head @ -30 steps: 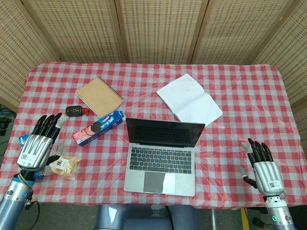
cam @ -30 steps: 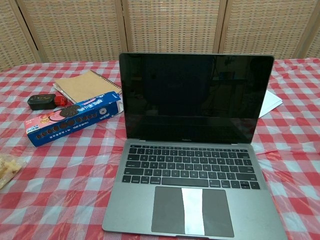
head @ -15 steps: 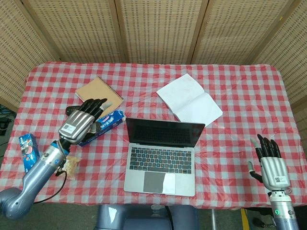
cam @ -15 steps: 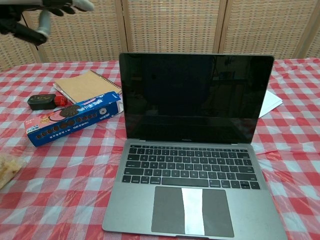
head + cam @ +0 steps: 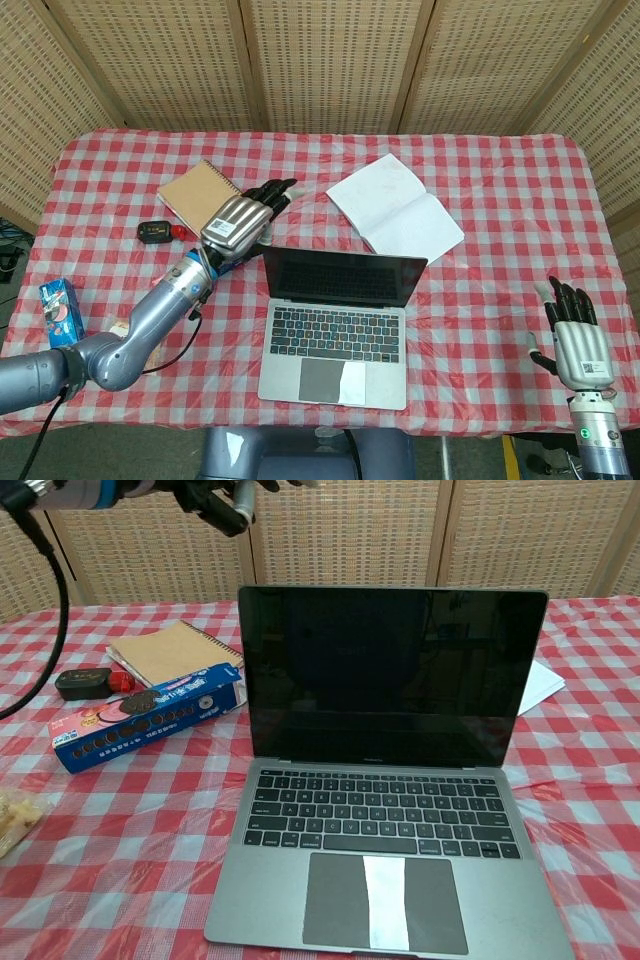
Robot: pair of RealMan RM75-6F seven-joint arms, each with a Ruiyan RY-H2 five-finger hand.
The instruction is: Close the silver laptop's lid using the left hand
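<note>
Both hands empty, left hand (image 5: 240, 215) seemingly clear of open laptop (image 5: 338, 325)

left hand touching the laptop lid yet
Apart. In the chest view the left hand is up above the lid's top edge, with wicker screen showing between them.

cookie box (image 5: 147, 716): printed lettering, too small to read | left hand (image 5: 238, 217): white label, unreadable | right hand (image 5: 581, 352): white label, unreadable | laptop (image 5: 388, 780): key legends too small to read
</note>
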